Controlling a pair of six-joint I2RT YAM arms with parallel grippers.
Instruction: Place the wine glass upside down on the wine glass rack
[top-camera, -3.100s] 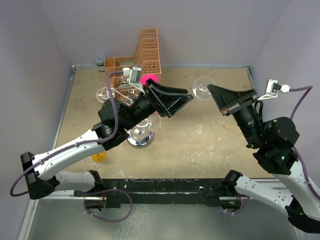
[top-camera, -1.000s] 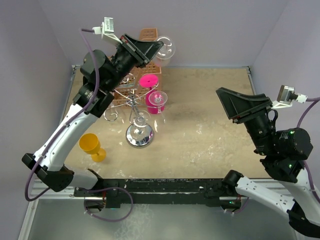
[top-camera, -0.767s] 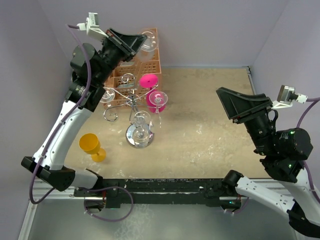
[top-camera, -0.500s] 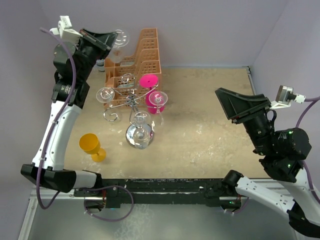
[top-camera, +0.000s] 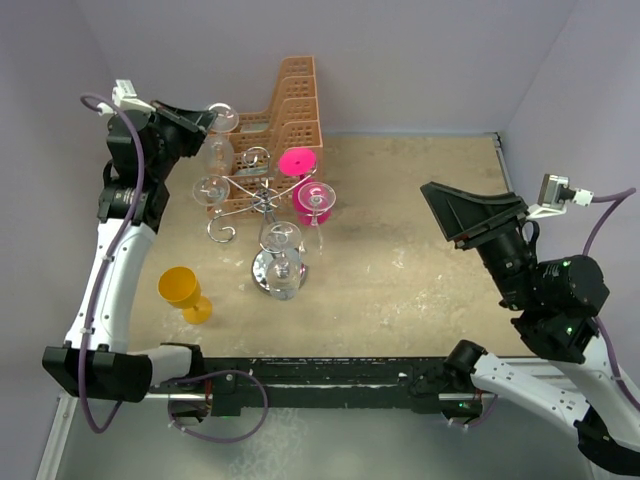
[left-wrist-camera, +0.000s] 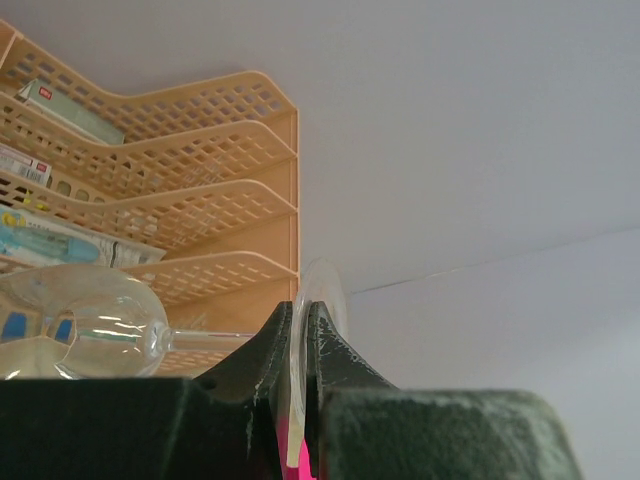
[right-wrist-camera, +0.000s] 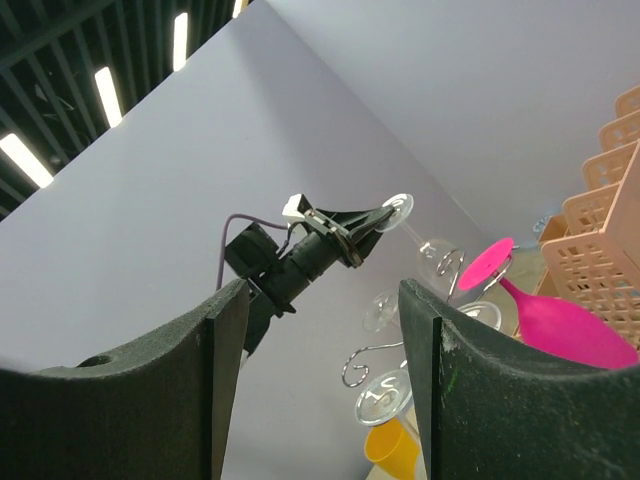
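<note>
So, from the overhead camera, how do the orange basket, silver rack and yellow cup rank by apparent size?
1-2. Orange basket and silver rack: similar spread, too close to rank.
3. Yellow cup, clearly smallest.

Bright, even light with faint shadows and little glare.

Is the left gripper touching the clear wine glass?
Touching. Left wrist view: left gripper clamps the clear wine glass by its round foot, no gap.

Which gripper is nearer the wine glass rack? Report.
Left. The left gripper, holding a wine glass, hovers by the rack's far-left side; the right gripper hangs open well to its right.
</note>
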